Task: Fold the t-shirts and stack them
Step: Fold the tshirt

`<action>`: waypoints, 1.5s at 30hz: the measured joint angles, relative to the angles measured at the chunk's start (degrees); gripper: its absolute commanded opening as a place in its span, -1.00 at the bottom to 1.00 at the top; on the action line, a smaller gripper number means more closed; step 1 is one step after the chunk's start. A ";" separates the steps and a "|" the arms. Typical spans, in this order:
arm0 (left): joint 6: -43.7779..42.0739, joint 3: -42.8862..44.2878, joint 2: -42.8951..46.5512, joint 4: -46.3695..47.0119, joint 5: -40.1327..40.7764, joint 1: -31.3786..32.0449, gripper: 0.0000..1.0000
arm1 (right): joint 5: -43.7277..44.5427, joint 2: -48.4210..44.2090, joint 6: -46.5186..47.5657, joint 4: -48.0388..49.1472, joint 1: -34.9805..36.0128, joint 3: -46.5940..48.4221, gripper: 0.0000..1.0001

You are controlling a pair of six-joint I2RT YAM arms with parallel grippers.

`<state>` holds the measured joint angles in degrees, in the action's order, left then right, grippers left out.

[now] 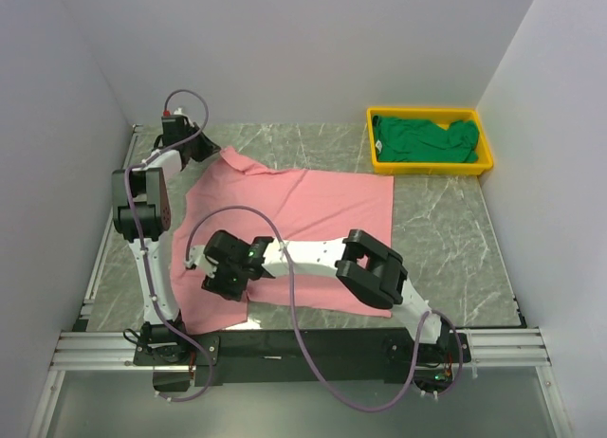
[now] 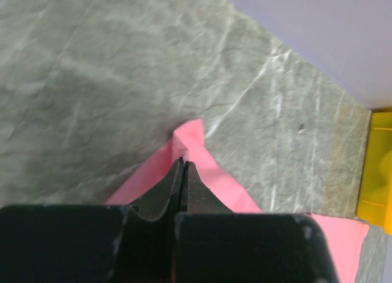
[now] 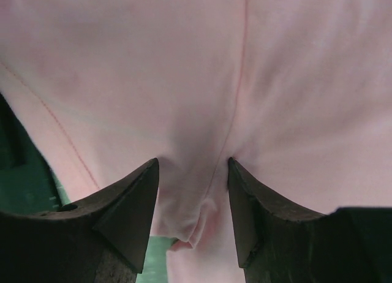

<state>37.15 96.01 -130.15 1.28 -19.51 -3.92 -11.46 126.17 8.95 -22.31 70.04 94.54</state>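
Right up against the lens, the right gripper (image 3: 193, 166) is seen with its 2 black fingers (image 3: 131, 203) set roughly half apart. A pucker of the pink t-shirt (image 1: 322, 210) is bunched between the tips, though whether it's really being squeezed can't be told, tbh. From the top view, that gripper is placed over the shirt's near-left part, close to its near edge, where the cloth is rumpled.

The left gripper (image 2: 184, 163) is clamped fully together on the shirt's far-left corner. That corner is lifted into a little tent, and a pink tip is left poking out past the fingertips. The rest of the pink shirt is spread mostly flat on the grey marble-look table (image 1: 446, 239).

The dark green t-shirt (image 1: 422, 139) is found just past the pink shirt's far-right corner, crumpled inside a yellow tray (image 1: 432, 168) and well apart from both grippers.
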 measured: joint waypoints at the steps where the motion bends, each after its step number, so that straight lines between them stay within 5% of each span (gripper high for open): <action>1: 0.00 -0.52 0.09 -0.13 0.13 -0.15 -0.99 | -0.66 -0.02 0.17 -0.20 0.42 0.00 0.11; 15: -0.07 -6.38 8.46 -1.57 2.47 -2.82 -0.99 | -1.81 -5.92 1.62 -6.43 0.72 -3.69 0.15; 28: 0.11 -8.11 9.33 -2.01 4.39 -6.12 -0.99 | 16.74 -14.16 -4.74 -2.45 -39.58 -7.85 0.11; 45: 0.09 -8.11 9.33 -2.05 4.02 -6.01 -0.99 | 29.49 -4.31 -31.87 -2.99 -55.10 -0.90 0.10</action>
<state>37.23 87.90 -120.81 -0.78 -15.49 -9.93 18.02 121.86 -22.92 -25.30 14.94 93.65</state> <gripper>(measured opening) 0.013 0.553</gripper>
